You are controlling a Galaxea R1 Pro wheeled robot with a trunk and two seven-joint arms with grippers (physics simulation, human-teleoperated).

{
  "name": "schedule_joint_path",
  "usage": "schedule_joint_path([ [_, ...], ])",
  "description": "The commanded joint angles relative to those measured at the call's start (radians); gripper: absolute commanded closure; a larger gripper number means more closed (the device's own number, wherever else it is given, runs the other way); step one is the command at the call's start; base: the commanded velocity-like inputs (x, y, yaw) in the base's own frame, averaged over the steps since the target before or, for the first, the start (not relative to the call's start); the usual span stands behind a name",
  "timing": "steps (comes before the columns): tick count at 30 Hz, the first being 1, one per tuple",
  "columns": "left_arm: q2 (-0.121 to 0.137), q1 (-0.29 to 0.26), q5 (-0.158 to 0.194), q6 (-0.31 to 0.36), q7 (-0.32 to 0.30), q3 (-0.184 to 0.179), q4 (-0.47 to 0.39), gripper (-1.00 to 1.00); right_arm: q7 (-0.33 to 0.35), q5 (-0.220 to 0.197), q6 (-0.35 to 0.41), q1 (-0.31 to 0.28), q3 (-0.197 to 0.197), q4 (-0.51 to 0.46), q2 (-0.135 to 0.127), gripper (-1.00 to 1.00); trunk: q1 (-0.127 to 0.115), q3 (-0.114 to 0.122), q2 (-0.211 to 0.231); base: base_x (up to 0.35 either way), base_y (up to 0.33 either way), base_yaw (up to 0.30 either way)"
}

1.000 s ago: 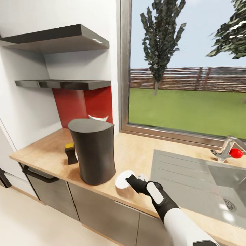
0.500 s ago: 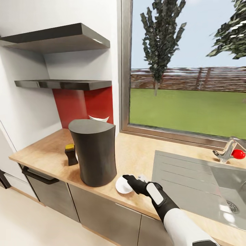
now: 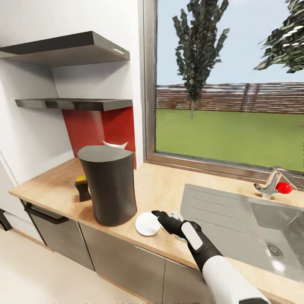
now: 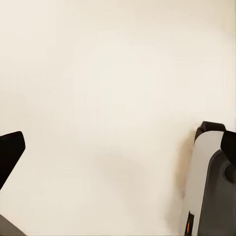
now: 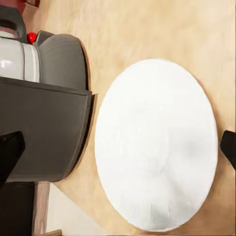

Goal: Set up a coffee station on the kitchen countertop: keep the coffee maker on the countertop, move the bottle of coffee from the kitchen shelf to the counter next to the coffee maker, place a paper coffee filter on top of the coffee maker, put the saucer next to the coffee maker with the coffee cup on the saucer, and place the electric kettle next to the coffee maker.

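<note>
The head view looks forward and down from above the countertop (image 3: 164, 190), facing the window, far enough to take in the coffee maker (image 3: 109, 185), the saucer (image 3: 147, 223) and the sink at the right. The right wrist view sits very near the saucer (image 5: 157, 142), looking straight onto it; these 2 views share the saucer and the coffee maker (image 5: 44, 132). The left wrist view faces a plain cream surface.

Big window (image 3: 228, 84), red backsplash (image 3: 99, 126), steel sink (image 3: 253, 219).
</note>
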Motion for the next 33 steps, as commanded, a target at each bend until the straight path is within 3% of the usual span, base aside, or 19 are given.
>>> schedule_joint_path([
  [1, 0.0, 0.0, 0.006, -0.004, 0.0, 0.003, 0.002, -1.0, 0.0, 0.001, 0.003, -0.001, -0.001, -0.027, 0.0, -1.0, 0.0, -0.002, -0.002, -0.227, -0.204, 0.0],
  [5, 0.001, 0.002, 0.007, -0.002, 0.001, 0.003, 0.004, -1.0, 0.0, 0.0, 0.003, -0.001, -0.002, -0.08, 0.0, -1.0, 0.0, -0.002, -0.002, -0.228, -0.202, 0.0],
  [13, -0.002, 0.014, 0.009, 0.005, 0.001, 0.003, 0.038, -1.0, 0.008, 0.017, 0.004, -0.001, 0.007, -0.336, -0.003, -1.0, 0.0, -0.002, -0.002, -0.235, -0.196, 0.0],
  [14, -0.005, 0.014, 0.008, 0.004, 0.001, 0.002, 0.065, -1.0, 0.009, 0.056, 0.005, -0.001, 0.032, -0.399, -0.007, -1.0, 0.0, -0.002, -0.002, -0.237, -0.193, 0.0],
  [17, -0.009, 0.015, 0.009, 0.004, 0.001, 0.003, 0.094, -1.0, 0.01, 0.177, 0.001, -0.001, 0.079, -0.45, -0.015, -1.0, 0.0, -0.002, -0.002, -0.179, -0.134, 0.0],
  [19, -0.012, 0.015, 0.009, 0.006, 0.001, 0.005, 0.111, -1.0, 0.011, 0.258, -0.008, -0.001, 0.095, -0.468, -0.019, -1.0, 0.0, -0.002, -0.002, -0.069, -0.048, 0.0],
  [21, -0.015, 0.015, 0.01, 0.008, 0.001, 0.005, 0.139, -1.0, 0.025, 0.307, -0.026, -0.001, 0.103, -0.477, -0.02, -1.0, 0.0, -0.002, -0.002, -0.026, -0.018, 0.0],
  [22, -0.015, 0.015, 0.01, 0.008, 0.001, 0.006, 0.159, -1.0, 0.066, 0.319, -0.031, -0.001, 0.105, -0.48, -0.021, -1.0, 0.0, -0.002, -0.002, -0.009, -0.006, 0.0],
  [23, -0.016, 0.015, 0.01, 0.007, 0.001, 0.007, 0.19, -1.0, 0.163, 0.329, -0.034, -0.001, 0.105, -0.496, -0.024, -1.0, 0.0, -0.002, -0.002, -0.004, -0.003, 0.0],
  [26, -0.016, 0.015, 0.011, 0.002, 0.001, 0.007, 0.224, -1.0, 0.26, 0.334, -0.035, -0.001, 0.104, -0.507, -0.03, -1.0, 0.0, -0.002, -0.002, -0.002, -0.001, 0.0],
  [33, -0.021, 0.015, 0.012, 0.002, 0.001, 0.007, 0.253, -1.0, 0.315, 0.334, -0.035, -0.001, 0.103, -0.511, -0.067, -1.0, 0.0, -0.002, -0.002, 0.0, 0.0, 0.0],
])
